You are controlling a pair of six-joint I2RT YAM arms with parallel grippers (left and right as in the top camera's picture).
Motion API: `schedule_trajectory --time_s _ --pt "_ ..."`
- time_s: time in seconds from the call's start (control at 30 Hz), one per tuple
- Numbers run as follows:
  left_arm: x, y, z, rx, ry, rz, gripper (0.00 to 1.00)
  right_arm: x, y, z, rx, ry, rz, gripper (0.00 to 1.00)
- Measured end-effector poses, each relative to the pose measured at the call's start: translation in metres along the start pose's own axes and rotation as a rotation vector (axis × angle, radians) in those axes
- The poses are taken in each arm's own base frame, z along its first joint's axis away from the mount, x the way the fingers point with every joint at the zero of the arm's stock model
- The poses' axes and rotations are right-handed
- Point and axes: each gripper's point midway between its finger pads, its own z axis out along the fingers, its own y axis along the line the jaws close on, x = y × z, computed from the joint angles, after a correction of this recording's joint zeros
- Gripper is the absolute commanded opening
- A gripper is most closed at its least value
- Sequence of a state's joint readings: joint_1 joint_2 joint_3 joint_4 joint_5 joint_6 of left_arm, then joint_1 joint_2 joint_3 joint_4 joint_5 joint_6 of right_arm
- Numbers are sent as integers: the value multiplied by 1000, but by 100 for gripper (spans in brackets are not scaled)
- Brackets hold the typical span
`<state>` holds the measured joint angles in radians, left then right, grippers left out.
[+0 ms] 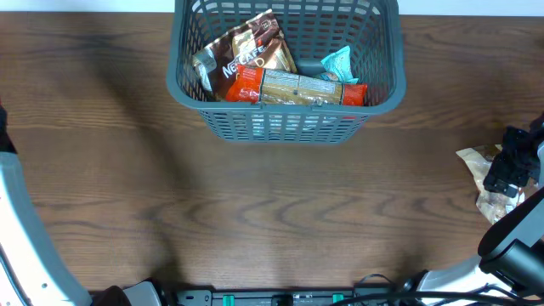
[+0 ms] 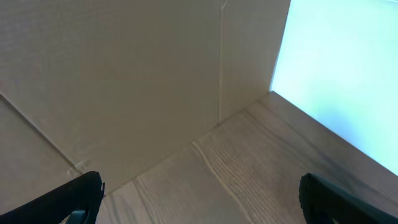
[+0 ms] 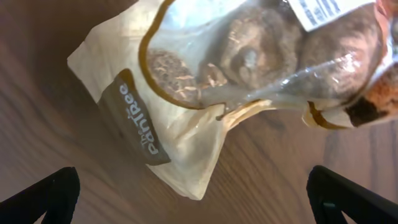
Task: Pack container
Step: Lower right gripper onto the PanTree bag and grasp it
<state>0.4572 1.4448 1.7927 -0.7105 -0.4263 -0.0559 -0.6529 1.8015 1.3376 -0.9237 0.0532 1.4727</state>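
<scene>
The blue-grey lattice basket (image 1: 285, 127) stands at the top middle of the table. It holds a brown Nescafe pouch (image 1: 246, 51), a long red-ended packet (image 1: 297, 87) and a teal packet (image 1: 338, 64). My right gripper (image 1: 508, 170) is open, hovering over a cream bag of brown rolls (image 3: 211, 81) at the table's right edge; the bag (image 1: 476, 161) lies on the wood between the fingers and is not held. My left gripper (image 2: 199, 205) is open and empty, facing a beige wall; in the overhead view only its arm shows at the left edge.
Dark wood tabletop (image 1: 272, 221) spans the view. The left arm's white link (image 1: 25, 246) lies along the left edge, the right arm's base (image 1: 510, 255) at the lower right. A cable rail (image 1: 280, 297) runs along the front edge.
</scene>
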Motion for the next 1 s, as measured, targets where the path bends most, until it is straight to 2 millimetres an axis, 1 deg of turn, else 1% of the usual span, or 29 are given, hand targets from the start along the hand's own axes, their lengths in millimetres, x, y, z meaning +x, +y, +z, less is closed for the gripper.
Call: schedule_trajectory --time_s 0.1,0.17,0.2,0.23,0.3,0.37,0.43,0.47,0.57,0.7,0.77,1.0 --pt "0 0 0 0 0 0 99 0 -3 0 13 -2 23 99" --pt "0 0 0 0 0 0 99 -1 -4 0 15 -9 1 85" --pt "0 0 0 0 0 0 99 -3 -3 0 13 -18 -26 82" --pt "0 0 0 0 0 0 99 -5 -2 0 10 -29 -57 84" --pt "0 0 0 0 0 0 99 -10 3 0 -5 -58 -172 99" --pt "0 0 0 0 0 0 99 -14 7 -1 -14 -86 -338 99" --pt "0 0 0 0 0 0 99 -19 13 -1 -20 -120 -545 97" --pt "0 0 0 0 0 0 99 -20 15 -1 -23 -126 -590 97" --pt "0 0 0 0 0 0 99 -21 27 -3 -45 -159 -887 99" --pt "0 0 0 0 0 0 99 -19 28 -2 -33 -158 -1215 99" --pt "0 0 0 0 0 0 99 -19 30 -3 -27 -170 -1352 99" --pt "0 0 0 0 0 0 98 -28 29 -4 49 -216 -1705 98"
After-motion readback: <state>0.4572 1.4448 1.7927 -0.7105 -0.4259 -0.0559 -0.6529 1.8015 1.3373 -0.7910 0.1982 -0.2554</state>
